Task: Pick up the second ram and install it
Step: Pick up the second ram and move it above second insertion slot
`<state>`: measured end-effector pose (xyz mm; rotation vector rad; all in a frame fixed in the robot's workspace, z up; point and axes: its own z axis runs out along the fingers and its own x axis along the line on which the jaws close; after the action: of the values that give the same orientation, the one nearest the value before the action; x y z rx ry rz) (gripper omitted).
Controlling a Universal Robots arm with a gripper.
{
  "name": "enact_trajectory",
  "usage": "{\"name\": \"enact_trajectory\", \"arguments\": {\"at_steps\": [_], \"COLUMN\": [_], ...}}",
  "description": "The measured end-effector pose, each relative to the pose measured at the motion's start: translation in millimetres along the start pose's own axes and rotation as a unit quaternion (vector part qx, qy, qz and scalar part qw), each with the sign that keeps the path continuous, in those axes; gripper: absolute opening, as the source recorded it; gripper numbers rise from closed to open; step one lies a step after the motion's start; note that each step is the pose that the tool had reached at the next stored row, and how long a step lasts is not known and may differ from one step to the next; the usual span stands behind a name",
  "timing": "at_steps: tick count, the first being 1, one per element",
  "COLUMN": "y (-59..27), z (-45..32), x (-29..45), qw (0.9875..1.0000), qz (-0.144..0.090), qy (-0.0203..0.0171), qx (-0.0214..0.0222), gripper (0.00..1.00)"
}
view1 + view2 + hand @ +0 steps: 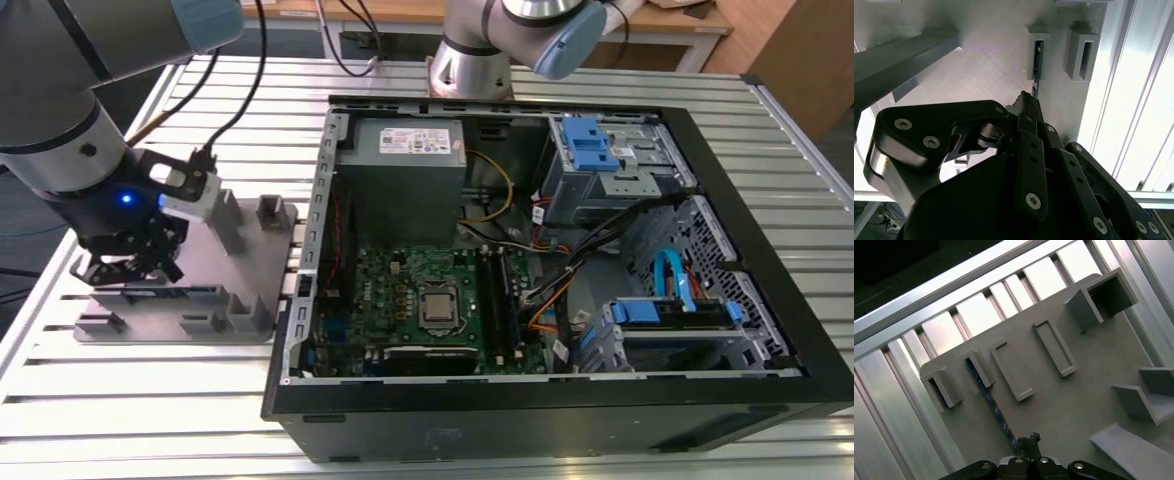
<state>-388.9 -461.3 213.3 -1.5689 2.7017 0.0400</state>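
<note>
Slats of bright metal make up the table (134, 400), and two things stand on it: a grey fixture block (260, 275) on the exterior view's left and an open computer case (534, 430) on the exterior view's right, just beside each other. The case lies on its side with the green motherboard (400, 300) facing up.

The gripper (127, 268) is low over the near left part of the fixture block, its wrist lit by a blue light. The second ram (158, 295) stands on its long edge in the block's slotted posts, running left to right, directly under the gripper.

In the second wrist view the black linkages of the gripper (1026, 100) are drawn in to a narrow stance, and the tips meet just above the thin edge of the second ram (1037, 65), which runs on into a slotted post of the fixture block (989, 60). In the first wrist view the gripper's closed tips are just above the second ram (989, 400) partway along its length; the stick's other end sits in a post of the fixture block (1094, 390).

A second arm (521, 30) stands at the far side of the table, beyond the case.
</note>
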Motion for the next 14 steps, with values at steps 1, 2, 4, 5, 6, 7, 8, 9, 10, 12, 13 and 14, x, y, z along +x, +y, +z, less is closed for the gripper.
{"name": "enact_trajectory", "arguments": {"at_steps": [1,2,4,5,6,7,8,9,10,12,13,14], "y": [0.0,0.0,0.0,0.0,0.0,0.0,0.0,0.0,0.0,0.0,0.0,0.0], "z": [0.0,0.0,0.0,0.0,0.1,0.0,0.0,0.1,0.1,0.1,0.2,0.2], "x": [0.0,0.0,0.0,0.0,0.0,0.0,0.0,0.0,0.0,0.0,0.0,0.0], "qw": [1.0,1.0,0.9999,0.9998,0.9996,0.9993,0.9989,0.9984,0.9978,0.9965,0.9957,0.9948], "qz": [-0.003,-0.006,-0.014,-0.021,-0.029,-0.038,-0.047,-0.056,-0.066,-0.084,-0.093,-0.101], "qy": [0.0,0.0001,0.0002,0.0003,0.0005,0.0006,0.0008,0.0009,0.0011,0.0013,0.0014,0.0015], "qx": [-0.0001,-0.0002,-0.0004,-0.0006,-0.0007,-0.001,-0.0012,-0.0015,-0.0017,-0.0023,-0.0025,-0.0027], "gripper": [0.11,0.11,0.11,0.11,0.11,0.11,0.11,0.11,0.11,0.11,0.11,0.11]}}
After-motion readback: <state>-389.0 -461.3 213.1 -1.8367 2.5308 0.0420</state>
